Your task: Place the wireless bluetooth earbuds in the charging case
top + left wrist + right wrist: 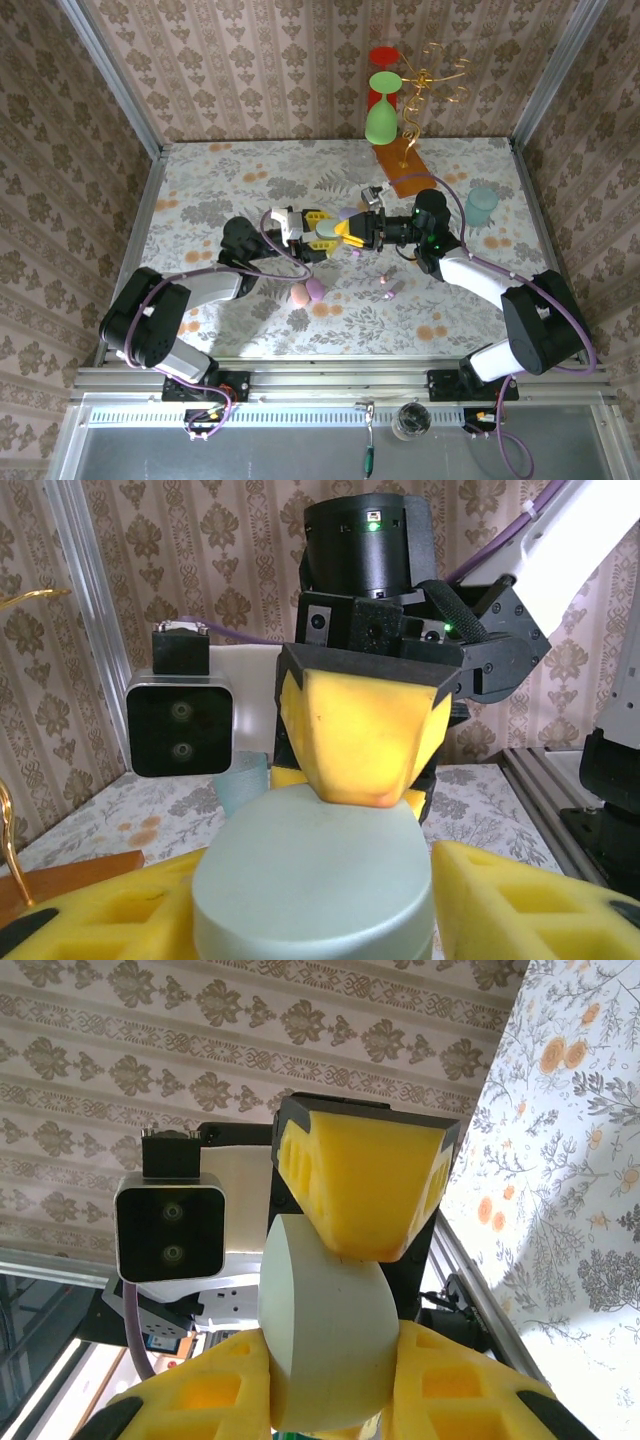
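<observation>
Back of the floral table (220,190) has a gold wire stand (410,125) on an orange base (408,172), with a green glass (380,122) and a red glass (383,57) hanging off it. A teal cup (481,208) sits over to the right.

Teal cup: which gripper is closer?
Right. Both are at the charging case left of the teal cup; right gripper on its cup side, left gripper on the far side.

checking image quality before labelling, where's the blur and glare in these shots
Top external: even light, soft arm shadows on the table. Left wrist: the pale green case is so close it looks soft; wallpaper behind is sharper. Right wrist: the table at right is washed out by bright light.
</observation>
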Available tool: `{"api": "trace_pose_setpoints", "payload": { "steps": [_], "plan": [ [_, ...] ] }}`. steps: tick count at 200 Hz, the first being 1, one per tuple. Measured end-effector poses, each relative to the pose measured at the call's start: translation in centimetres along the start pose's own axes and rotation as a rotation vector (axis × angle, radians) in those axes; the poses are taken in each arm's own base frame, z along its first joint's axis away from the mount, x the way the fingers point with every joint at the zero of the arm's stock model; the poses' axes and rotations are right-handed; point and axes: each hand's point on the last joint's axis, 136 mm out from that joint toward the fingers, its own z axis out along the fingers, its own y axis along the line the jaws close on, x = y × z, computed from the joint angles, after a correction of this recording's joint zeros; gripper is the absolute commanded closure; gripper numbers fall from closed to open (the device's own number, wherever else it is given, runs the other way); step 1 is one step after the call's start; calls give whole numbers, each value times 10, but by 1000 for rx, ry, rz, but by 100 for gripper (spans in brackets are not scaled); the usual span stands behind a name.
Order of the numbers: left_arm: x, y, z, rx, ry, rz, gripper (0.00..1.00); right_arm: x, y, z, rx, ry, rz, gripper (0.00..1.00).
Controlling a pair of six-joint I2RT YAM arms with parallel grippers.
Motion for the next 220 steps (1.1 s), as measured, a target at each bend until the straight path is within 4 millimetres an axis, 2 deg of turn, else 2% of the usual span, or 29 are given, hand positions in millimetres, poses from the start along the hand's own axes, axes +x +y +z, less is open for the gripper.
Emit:
{"api": "trace_pose_setpoints", "payload": {
  "steps": [22,51,102,110,129,148,155,194,220],
  "plan": [
    [0,0,0,3,0,0,45,-1,2,0,-5,-2,-9,88],
    [2,0,0,3,2,-3,51,-1,2,0,-5,-2,-10,88],
    [2,0,0,2,3,-7,69,0,3,0,-10,3,-15,87],
    [2,0,0,2,3,-8,69,0,3,0,-10,4,-15,80],
    [2,0,0,2,3,-8,70,0,3,0,-9,4,-14,52],
    [2,-1,0,7,3,-9,69,0,2,-1,-2,0,-33,31],
    [2,-1,0,7,3,-9,70,-1,0,-2,7,-6,-38,26],
    [2,0,0,5,4,-35,70,-4,-6,-13,113,-66,-143,13],
    [6,-2,-2,2,10,-62,73,-9,-4,-22,212,-115,-299,6]
  ]
}}
